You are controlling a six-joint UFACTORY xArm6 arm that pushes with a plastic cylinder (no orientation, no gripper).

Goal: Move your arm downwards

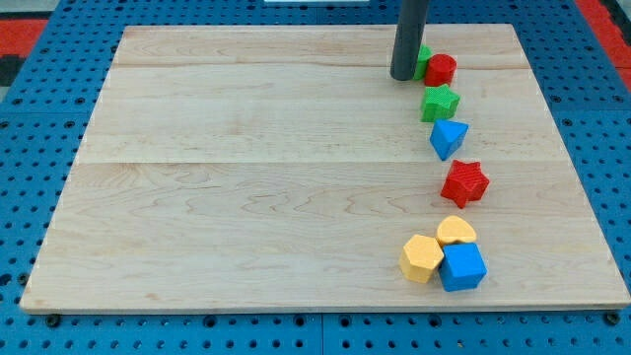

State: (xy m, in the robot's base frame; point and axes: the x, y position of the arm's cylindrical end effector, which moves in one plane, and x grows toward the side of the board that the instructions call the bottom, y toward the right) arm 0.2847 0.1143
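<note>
Currently my tip (402, 76) is resting at the wooden board's (246, 197) twelve o'clock edge, touching a partly hidden green block (424, 61). No pincer exists, so nothing is being grasped. Judging by looks, the rigid rod is sliding freely toward six o'clock, pushing nothing.

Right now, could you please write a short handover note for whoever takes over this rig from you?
My tip rests on the wooden board near the view's top, right beside a green block partly hidden behind the rod, with a red cylinder just right of that.
Below them, running toward the view's bottom: green star, blue block, red star.
Near the bottom right sit two yellow blocks clustered with a blue cube.
Done: cannot tell from one picture.
Left: move the arm downwards, toward the view's bottom; the board left of the column looks free.
</note>
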